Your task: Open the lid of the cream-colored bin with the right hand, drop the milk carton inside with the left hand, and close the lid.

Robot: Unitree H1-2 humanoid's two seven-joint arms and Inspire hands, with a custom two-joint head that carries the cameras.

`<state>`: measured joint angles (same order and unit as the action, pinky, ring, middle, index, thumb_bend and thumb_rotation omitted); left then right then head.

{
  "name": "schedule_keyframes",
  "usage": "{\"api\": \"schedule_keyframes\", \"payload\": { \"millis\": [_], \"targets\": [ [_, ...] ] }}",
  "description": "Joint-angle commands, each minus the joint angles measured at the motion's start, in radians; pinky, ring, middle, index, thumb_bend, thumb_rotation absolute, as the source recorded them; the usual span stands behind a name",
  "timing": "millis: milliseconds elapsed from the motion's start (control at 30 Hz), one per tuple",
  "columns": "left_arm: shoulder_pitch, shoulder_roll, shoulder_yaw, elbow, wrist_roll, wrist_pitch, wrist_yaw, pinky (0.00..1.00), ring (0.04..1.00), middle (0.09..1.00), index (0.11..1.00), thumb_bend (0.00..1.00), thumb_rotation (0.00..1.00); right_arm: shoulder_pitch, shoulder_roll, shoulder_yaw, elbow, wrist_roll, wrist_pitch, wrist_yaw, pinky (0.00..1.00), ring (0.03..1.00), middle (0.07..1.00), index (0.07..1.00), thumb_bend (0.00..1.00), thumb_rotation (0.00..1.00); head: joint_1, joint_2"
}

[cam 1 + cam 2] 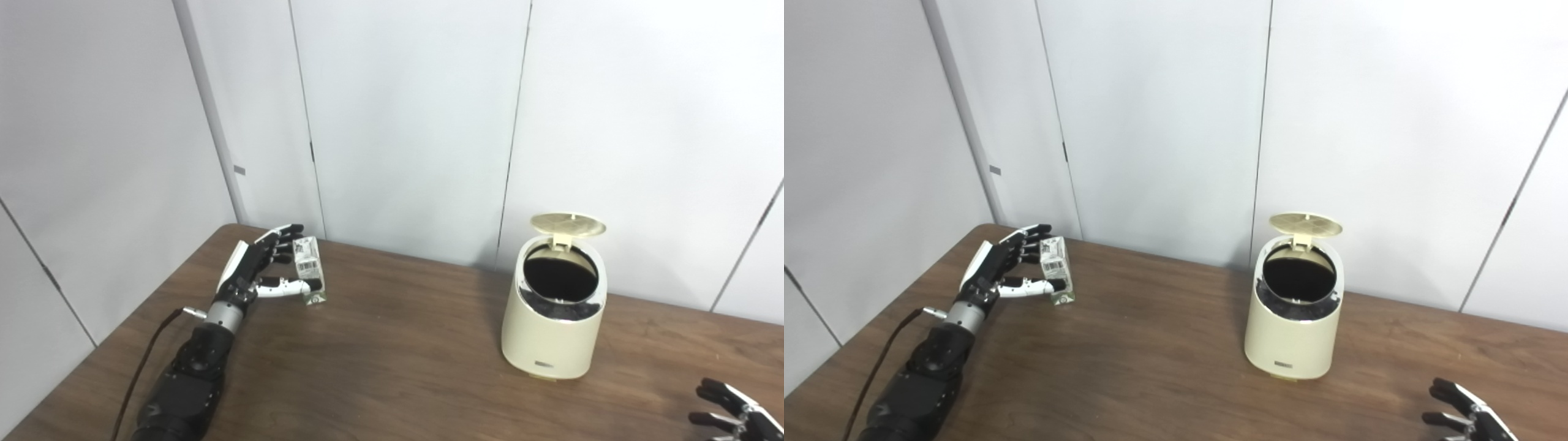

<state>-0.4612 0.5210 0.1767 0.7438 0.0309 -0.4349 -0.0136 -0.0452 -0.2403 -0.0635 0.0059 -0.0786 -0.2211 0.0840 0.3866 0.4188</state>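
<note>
The cream-colored bin [551, 337] stands on the table at centre right. Its round lid [568, 225] is tipped up at the back, and the dark inside shows. The small white milk carton [308, 267] rests on the table at the far left, slightly tilted. My left hand [260, 266] is open around it, still closing, with the fingers behind its top and the thumb across its front. My right hand [732, 410] lies low at the bottom right corner, mostly cut off; its fingers are spread and it holds nothing.
The brown wooden table [392, 367] stretches between carton and bin. White wall panels close the back. The table's left edge [110, 331] runs close beside my left arm. A dark cable [144, 361] hangs along that arm.
</note>
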Motion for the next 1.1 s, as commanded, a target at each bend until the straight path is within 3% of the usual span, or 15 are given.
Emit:
{"api": "schedule_keyframes", "payload": {
  "millis": [0, 167, 500, 667, 800, 1000, 1033, 1067],
  "targets": [
    [-0.048, 0.012, 0.011, -0.001, -0.027, -0.034, 0.0, 0.68, 0.736, 0.781, 0.805, 0.97, 0.11, -0.011, -0.013, -0.01, -0.038, 0.018, -0.039, -0.001, 0.49, 0.686, 0.806, 0.794, 1.0, 0.55, -0.001, 0.001],
    [-0.055, 0.005, 0.005, 0.019, -0.022, -0.032, 0.006, 0.68, 0.734, 0.773, 0.797, 0.95, 0.08, -0.008, -0.012, -0.008, -0.041, 0.002, -0.032, -0.009, 0.49, 0.682, 0.809, 0.797, 1.0, 0.56, -0.002, 0.003],
    [-0.066, 0.005, -0.006, 0.041, -0.005, -0.035, 0.026, 0.65, 0.712, 0.765, 0.792, 0.95, 0.12, -0.012, -0.01, -0.003, -0.033, 0.009, -0.041, -0.004, 0.5, 0.7, 0.825, 0.811, 1.0, 0.54, -0.008, -0.004],
    [-0.06, -0.012, 0.016, 0.033, -0.029, -0.035, 0.037, 0.61, 0.669, 0.717, 0.757, 0.93, 0.07, -0.004, -0.011, 0.001, -0.036, 0.0, -0.043, -0.004, 0.52, 0.707, 0.834, 0.82, 1.0, 0.54, -0.02, -0.015],
    [-0.057, -0.027, 0.031, 0.029, -0.018, -0.035, 0.083, 0.57, 0.618, 0.669, 0.724, 0.93, 0.04, 0.003, -0.012, 0.001, -0.046, 0.0, -0.042, -0.003, 0.52, 0.707, 0.837, 0.822, 1.0, 0.53, -0.023, -0.009],
    [-0.058, -0.035, 0.016, 0.023, 0.036, -0.035, 0.208, 0.44, 0.489, 0.539, 0.603, 0.83, 0.0, 0.01, -0.013, 0.0, -0.062, 0.003, -0.023, -0.002, 0.53, 0.711, 0.841, 0.824, 1.0, 0.53, -0.02, 0.005],
    [-0.058, -0.036, 0.016, 0.019, 0.033, -0.035, 0.214, 0.43, 0.471, 0.508, 0.585, 0.66, 0.0, 0.011, -0.014, 0.0, -0.063, 0.005, -0.023, 0.0, 0.53, 0.712, 0.841, 0.825, 1.0, 0.53, -0.018, 0.006],
    [-0.059, -0.037, 0.016, 0.016, 0.028, -0.035, 0.215, 0.42, 0.455, 0.478, 0.558, 0.59, 0.0, 0.011, -0.015, 0.0, -0.064, 0.007, -0.022, 0.001, 0.53, 0.711, 0.842, 0.826, 1.0, 0.53, -0.017, 0.007]
  ]
}}
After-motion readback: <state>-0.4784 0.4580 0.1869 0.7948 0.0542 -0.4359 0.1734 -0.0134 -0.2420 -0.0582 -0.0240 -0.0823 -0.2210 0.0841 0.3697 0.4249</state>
